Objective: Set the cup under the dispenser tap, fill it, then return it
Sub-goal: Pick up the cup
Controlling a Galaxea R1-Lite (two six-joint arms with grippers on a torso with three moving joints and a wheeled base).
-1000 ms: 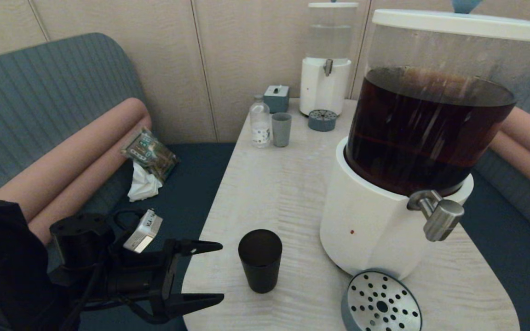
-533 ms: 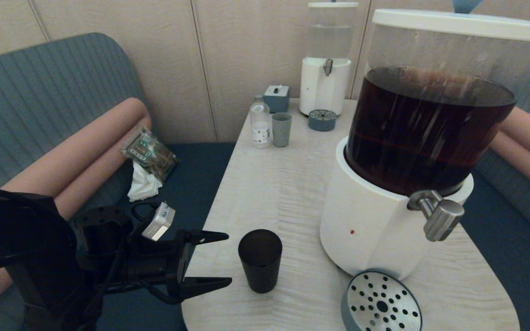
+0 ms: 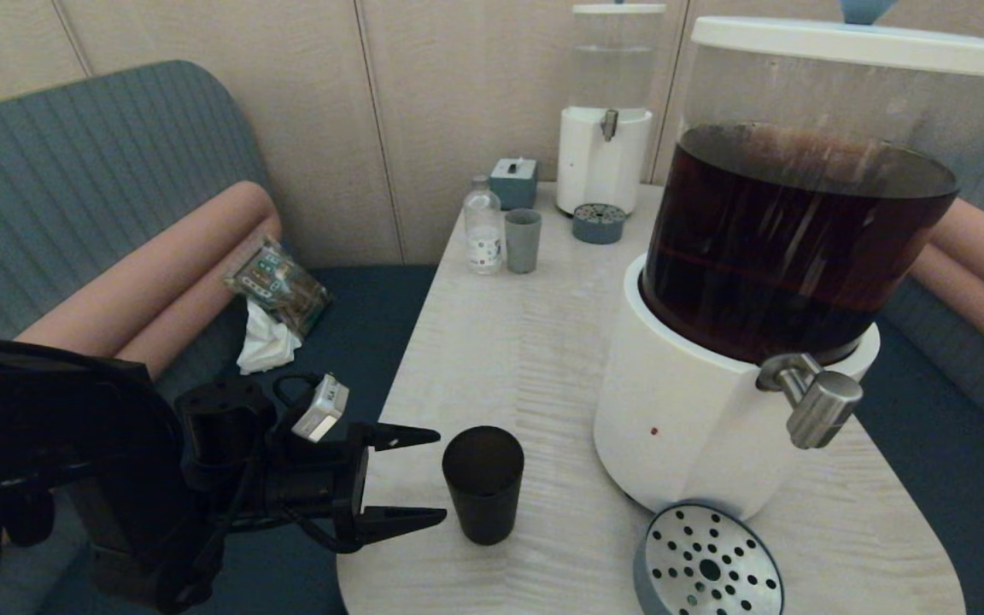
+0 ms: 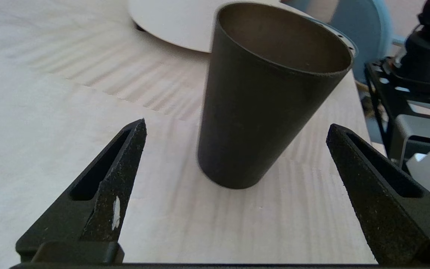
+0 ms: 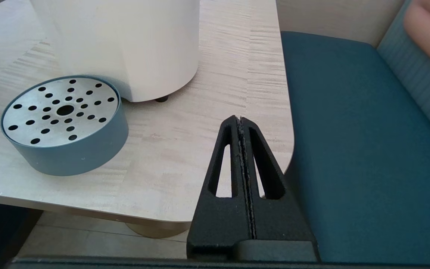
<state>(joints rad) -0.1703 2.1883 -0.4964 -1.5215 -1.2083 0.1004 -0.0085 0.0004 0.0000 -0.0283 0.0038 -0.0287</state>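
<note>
The matte black cup (image 3: 483,483) stands upright on the pale table, left of the big dispenser's white base (image 3: 688,427). The brushed-steel tap (image 3: 817,401) juts from that base above a perforated drip tray (image 3: 708,562). My left gripper (image 3: 441,477) is open at the table's left edge, level with the cup and just short of it. In the left wrist view the cup (image 4: 263,97) sits ahead of the wide-spread fingers (image 4: 125,157), touching neither. My right gripper (image 5: 240,120) is shut and empty, low beside the table's near right corner, out of the head view.
At the far end of the table (image 3: 526,342) stand a small white dispenser (image 3: 605,128), a grey-blue cup (image 3: 523,240), a clear bottle (image 3: 483,226) and a small box (image 3: 513,182). Blue bench seats flank the table; a snack packet (image 3: 278,286) and tissue lie on the left seat.
My left arm has moved right and forward toward the cup, fingers still spread. The cup and dispenser have stayed where they were.
</note>
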